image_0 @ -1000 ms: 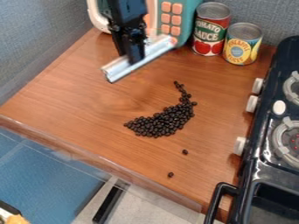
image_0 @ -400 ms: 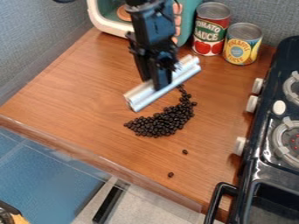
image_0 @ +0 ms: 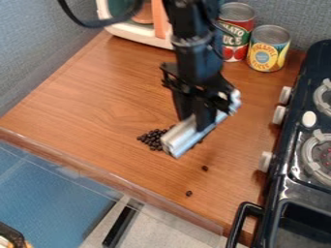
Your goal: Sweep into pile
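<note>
Near the middle of the wooden counter, my gripper (image_0: 196, 121) is shut on a silver, bar-shaped sweeping tool (image_0: 184, 140), which is held at a slant from lower left to upper right. The tool and gripper cover much of the pile of dark beans (image_0: 152, 138); its left part shows beside the tool's lower left end. Whether the tool touches the beans or hangs above them, I cannot tell. One loose bean (image_0: 205, 168) lies below and right of the tool, and another loose bean (image_0: 188, 193) lies closer to the counter's front edge.
A tomato sauce can (image_0: 236, 30) and a pineapple can (image_0: 268, 48) stand at the back right. A teal and white toy appliance (image_0: 139, 34) is at the back. The black stove (image_0: 284, 181) borders the right side, its handle at the front.
The arm has moved down and to the right in view, carrying the silver tool from the back of the counter to over the bean pile. The visible beans have not noticeably shifted.
</note>
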### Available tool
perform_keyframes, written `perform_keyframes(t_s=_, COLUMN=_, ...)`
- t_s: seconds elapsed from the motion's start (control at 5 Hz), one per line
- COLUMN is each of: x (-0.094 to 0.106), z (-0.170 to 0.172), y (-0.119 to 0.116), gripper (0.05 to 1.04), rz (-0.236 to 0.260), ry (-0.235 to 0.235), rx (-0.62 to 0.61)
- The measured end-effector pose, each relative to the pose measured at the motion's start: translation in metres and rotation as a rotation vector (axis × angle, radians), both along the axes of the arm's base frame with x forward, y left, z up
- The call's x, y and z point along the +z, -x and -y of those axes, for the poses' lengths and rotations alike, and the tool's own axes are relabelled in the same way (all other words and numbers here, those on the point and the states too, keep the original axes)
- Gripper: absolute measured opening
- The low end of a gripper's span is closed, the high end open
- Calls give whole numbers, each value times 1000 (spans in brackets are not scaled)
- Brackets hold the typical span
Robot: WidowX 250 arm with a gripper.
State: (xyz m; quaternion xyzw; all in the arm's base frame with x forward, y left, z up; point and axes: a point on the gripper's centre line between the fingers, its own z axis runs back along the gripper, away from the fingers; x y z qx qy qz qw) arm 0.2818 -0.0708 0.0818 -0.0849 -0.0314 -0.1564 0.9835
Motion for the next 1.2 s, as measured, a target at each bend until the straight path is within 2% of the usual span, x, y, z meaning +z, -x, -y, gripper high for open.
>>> perform_keyframes(t_s=0.4, x=-16, z=32, y=8, gripper=351, rz=26, ry=-9, rx=113)
perform_keyframes(t_s=0.8, x=-34, z=31, y=5, gripper=351, rz=76, ry=-9, rx=212)
perform_keyframes(t_s=1.2, x=-48, z=27, y=6, gripper=351, rz=57, ry=-35, rx=215)
